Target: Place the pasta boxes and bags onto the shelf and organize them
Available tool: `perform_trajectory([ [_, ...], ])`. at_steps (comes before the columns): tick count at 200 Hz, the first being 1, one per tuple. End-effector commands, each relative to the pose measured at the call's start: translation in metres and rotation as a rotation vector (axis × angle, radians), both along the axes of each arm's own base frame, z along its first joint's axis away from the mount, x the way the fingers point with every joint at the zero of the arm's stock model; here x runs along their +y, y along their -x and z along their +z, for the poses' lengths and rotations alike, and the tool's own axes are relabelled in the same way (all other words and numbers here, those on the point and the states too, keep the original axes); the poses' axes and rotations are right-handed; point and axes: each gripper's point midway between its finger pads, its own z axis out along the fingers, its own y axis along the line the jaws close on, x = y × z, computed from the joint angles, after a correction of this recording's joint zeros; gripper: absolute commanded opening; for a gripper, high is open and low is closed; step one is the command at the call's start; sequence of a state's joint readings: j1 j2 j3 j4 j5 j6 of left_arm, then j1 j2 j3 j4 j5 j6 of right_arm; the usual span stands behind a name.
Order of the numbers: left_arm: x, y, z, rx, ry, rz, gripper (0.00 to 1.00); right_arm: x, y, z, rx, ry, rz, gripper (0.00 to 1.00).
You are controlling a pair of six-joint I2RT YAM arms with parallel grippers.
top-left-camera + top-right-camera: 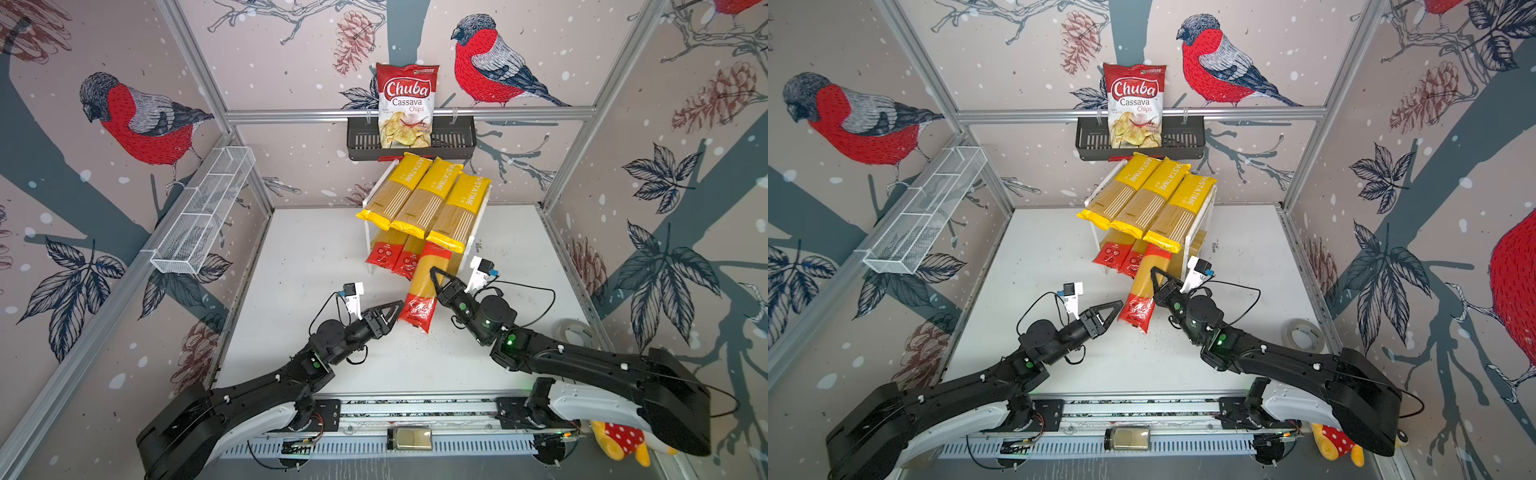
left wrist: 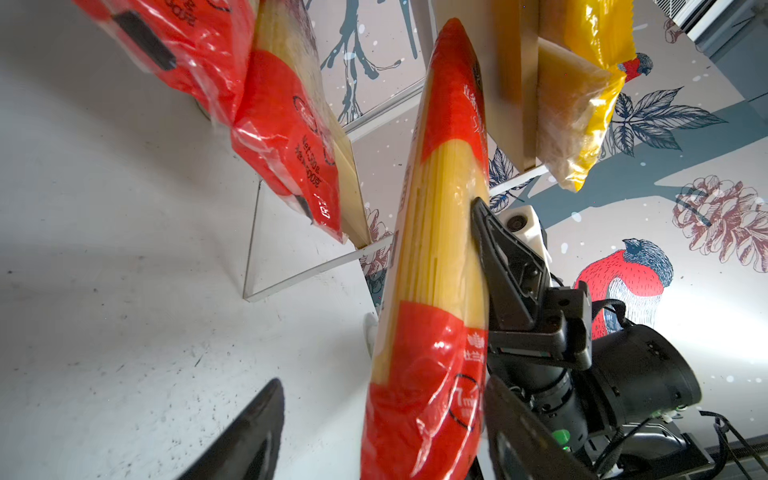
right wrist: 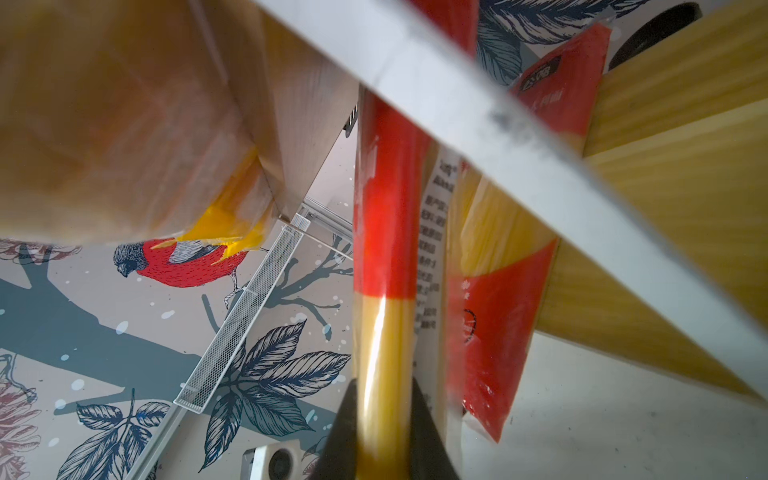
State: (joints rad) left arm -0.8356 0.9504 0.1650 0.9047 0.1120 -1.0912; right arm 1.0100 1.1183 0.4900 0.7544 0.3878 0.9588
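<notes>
In both top views the shelf (image 1: 483, 210) (image 1: 1205, 212) stands at the middle of the tabletop's far edge. Three yellow bags (image 1: 424, 195) (image 1: 1148, 199) lie side by side on its upper board, and two red packs (image 1: 384, 251) (image 1: 1121, 255) lie on the lower board. A third red pack (image 1: 426, 286) (image 1: 1144, 286) stretches from the front of the lower board out over the middle of the tabletop, just beside the other two. The right pincer (image 1: 434, 274) (image 1: 1154, 274) is clamped across its clear middle. The left pincer (image 1: 397, 309) (image 1: 1117, 307) sits at the pack's near red end, on its left side.

In the left wrist view the left pincer (image 2: 384, 382) has its jaws apart, with the near end of the third red pack (image 2: 432, 332) between them. One finger (image 2: 249, 432) stands clear of the wrapper. Whether the other touches it I cannot tell. Farther along, a finger (image 2: 503, 266) of the right pincer presses against the pack's side.

In the right wrist view the right pincer (image 3: 384, 415) is closed on the third red pack (image 3: 382, 291). The pack's far red end reaches in under the shelf's white frame bar (image 3: 498, 124). Another red pack (image 3: 494, 332) lies just beside it against the wooden lower board (image 3: 685, 208).
</notes>
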Motion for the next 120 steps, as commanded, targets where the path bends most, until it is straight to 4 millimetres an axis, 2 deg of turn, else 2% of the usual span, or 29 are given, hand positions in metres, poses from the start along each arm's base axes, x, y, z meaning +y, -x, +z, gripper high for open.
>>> perform_trajectory([
  [1, -0.008, 0.002, 0.022, -0.079, 0.054, -0.033, 0.71, -0.003, 0.004, 0.044, -0.085, -0.167, 0.015, 0.07],
  [31, -0.020, 0.001, 0.025, -0.087, 0.064, -0.069, 0.66, -0.003, 0.004, 0.043, -0.076, -0.176, 0.021, 0.07],
  [77, -0.041, 0.002, 0.029, -0.103, 0.026, -0.114, 0.57, -0.008, -0.003, 0.031, -0.046, -0.145, -0.010, 0.12],
  [120, -0.043, -0.001, 0.027, -0.099, 0.035, -0.104, 0.38, -0.013, -0.008, 0.015, 0.000, -0.122, -0.024, 0.20],
])
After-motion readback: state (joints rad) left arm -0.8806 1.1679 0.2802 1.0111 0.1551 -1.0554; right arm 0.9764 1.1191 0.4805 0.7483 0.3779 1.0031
